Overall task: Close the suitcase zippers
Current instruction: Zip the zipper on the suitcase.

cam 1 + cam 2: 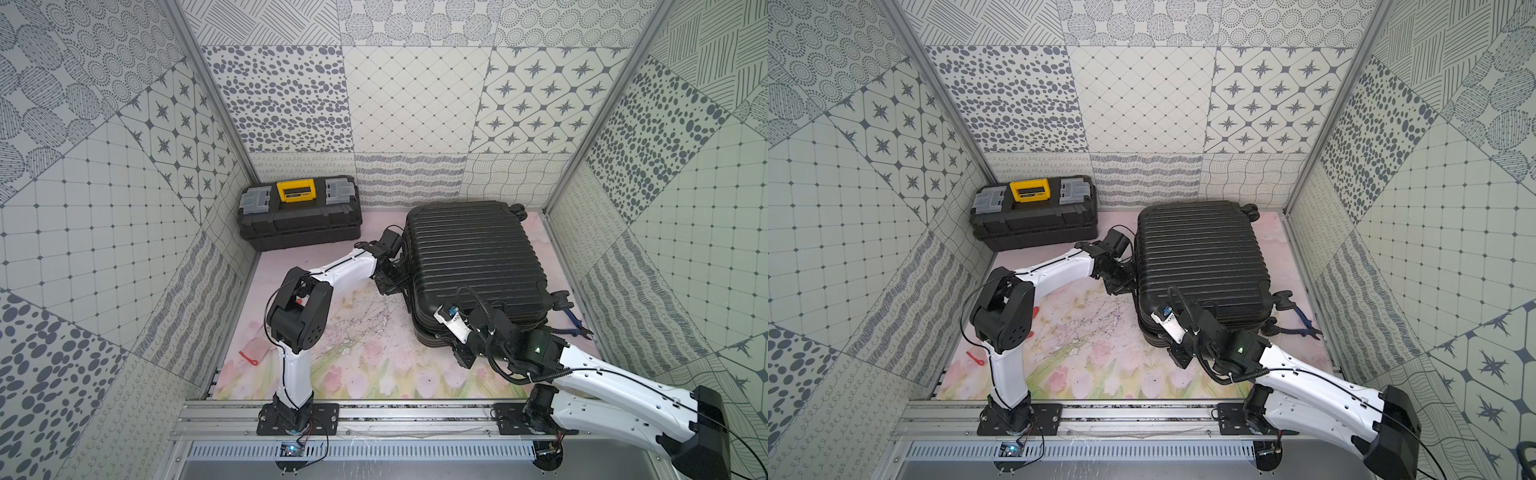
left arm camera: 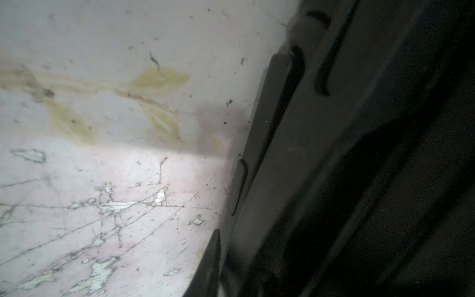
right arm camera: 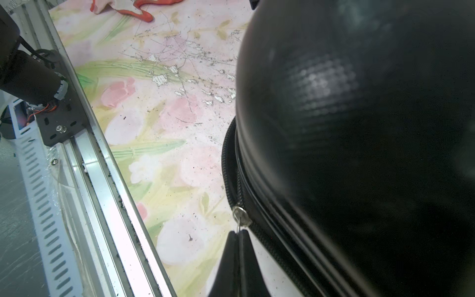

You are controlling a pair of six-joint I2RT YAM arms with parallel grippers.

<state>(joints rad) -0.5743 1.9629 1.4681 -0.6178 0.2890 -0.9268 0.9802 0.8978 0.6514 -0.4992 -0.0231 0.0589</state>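
Lying flat on the flowered mat [image 1: 365, 365], the black suitcase [image 1: 473, 253] is in the right part of the table, toward the back wall, with its ribbed shell facing up. The right gripper [image 3: 239, 232] is low at the near corner of the suitcase. In the right wrist view its two fingertips are pressed together and pinch the small silver zipper pull [image 3: 241, 218], which hangs from the black zipper track [image 3: 227, 164] going round this corner. The left gripper [image 1: 392, 282] is against the left side of the suitcase, about the middle of that side. In the left wrist view only one dark finger [image 2: 213, 257] shows beside the shell, so I cannot tell if this gripper is open or closed. A black toolbox [image 1: 299, 216] with a yellow handle stands in the far left corner, well apart from the suitcase. Blue-handled pliers [image 1: 575, 324] lie just beside the suitcase's right side, and a red cloth [image 1: 255, 351] lies near the left arm
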